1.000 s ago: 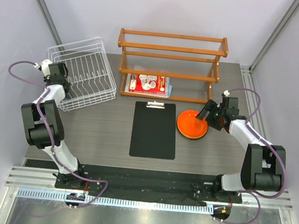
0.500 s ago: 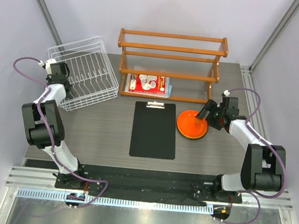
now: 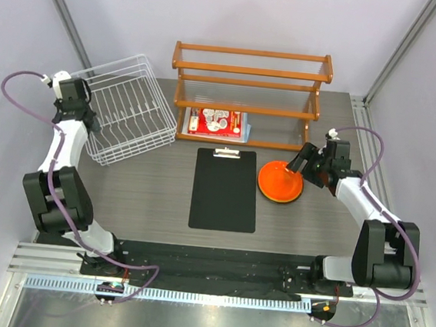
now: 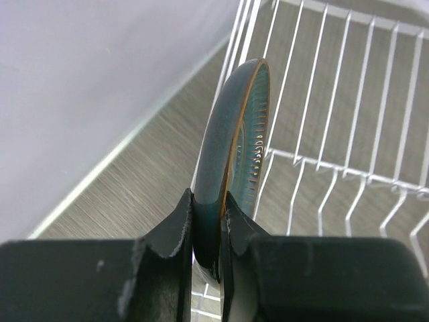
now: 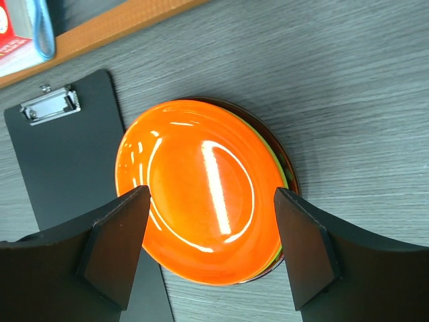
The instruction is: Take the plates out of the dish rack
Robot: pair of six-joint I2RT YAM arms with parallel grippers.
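Teal plate (image 4: 231, 147) gripped in our left pincer (image 4: 208, 201) by the dish rack (image 3: 124, 114), so next we'd carry it right to the orange plate (image 5: 201, 215) below our open right pincer (image 5: 211, 235).

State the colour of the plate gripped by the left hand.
The plate is teal blue with a brownish edge; best seen in the left wrist view.
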